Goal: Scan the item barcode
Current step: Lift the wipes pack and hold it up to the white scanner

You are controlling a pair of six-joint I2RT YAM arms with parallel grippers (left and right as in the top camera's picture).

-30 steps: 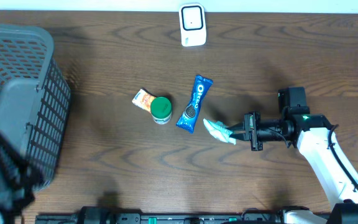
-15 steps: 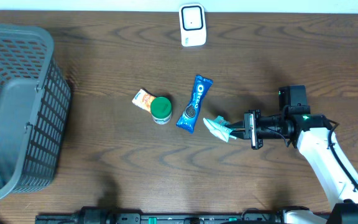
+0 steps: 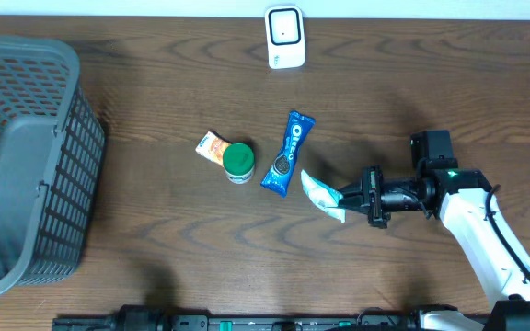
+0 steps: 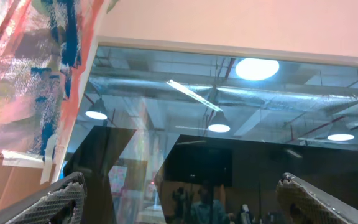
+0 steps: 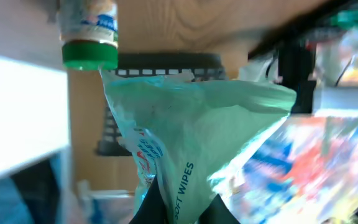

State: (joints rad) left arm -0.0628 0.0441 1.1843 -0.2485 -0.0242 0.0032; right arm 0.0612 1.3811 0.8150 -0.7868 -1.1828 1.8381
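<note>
Right of the Oreo packet (image 3: pixel 287 154), a wipes pouch (image 3: pixel 322 195) is gripped by the right pincer (image 3: pixel 351 195); the left pincer (image 4: pixel 179 199) is held wide.

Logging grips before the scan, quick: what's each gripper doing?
Left gripper: open, empty.
Right gripper: closed on the wipes pack.

Showing dark grained wood on the counter (image 3: pixel 155 230), matt. Glinting glossy plastic film on the wipes packet (image 3: pixel 321 195) and blue cookie wrapper (image 3: pixel 287 153). Looking matt grey plastic, the latticed basket (image 3: pixel 26 165).
</note>
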